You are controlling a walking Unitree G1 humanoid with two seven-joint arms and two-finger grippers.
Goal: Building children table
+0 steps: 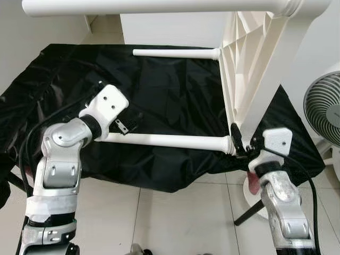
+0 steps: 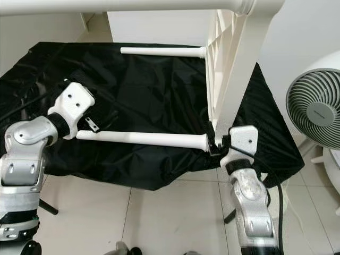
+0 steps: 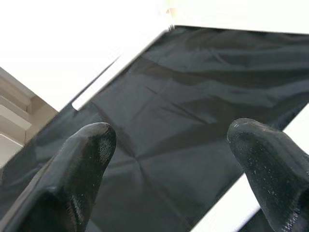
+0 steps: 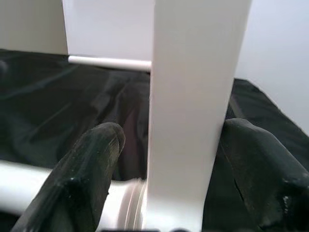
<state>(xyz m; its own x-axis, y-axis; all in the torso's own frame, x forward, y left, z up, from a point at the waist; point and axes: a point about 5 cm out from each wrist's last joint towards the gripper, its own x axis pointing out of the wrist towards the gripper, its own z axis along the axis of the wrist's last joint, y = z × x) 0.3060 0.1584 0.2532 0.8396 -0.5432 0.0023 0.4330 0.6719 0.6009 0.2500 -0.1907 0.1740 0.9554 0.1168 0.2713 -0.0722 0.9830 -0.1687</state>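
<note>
A white children's table lies on its side on a black cloth (image 1: pixel 159 95). Its tabletop (image 1: pixel 255 69) stands on edge at the right, and its legs point left. The lower leg (image 1: pixel 170 141) runs level just above the cloth, a farther leg (image 1: pixel 175 53) lies behind it, and an upper leg (image 1: pixel 149 6) crosses the top of the view. My left gripper (image 1: pixel 119 127) is open at the lower leg's free end, and the leg passes beside one finger (image 3: pixel 270 164). My right gripper (image 1: pixel 239 144) is open and straddles the tabletop's edge (image 4: pixel 193 96) where the lower leg joins it.
A white standing fan (image 1: pixel 324 109) is close on the right, its base (image 1: pixel 249 191) beside my right arm. The cloth hangs over the near edge of the surface. Pale floor tiles (image 1: pixel 175 218) lie below, and a white wall stands behind.
</note>
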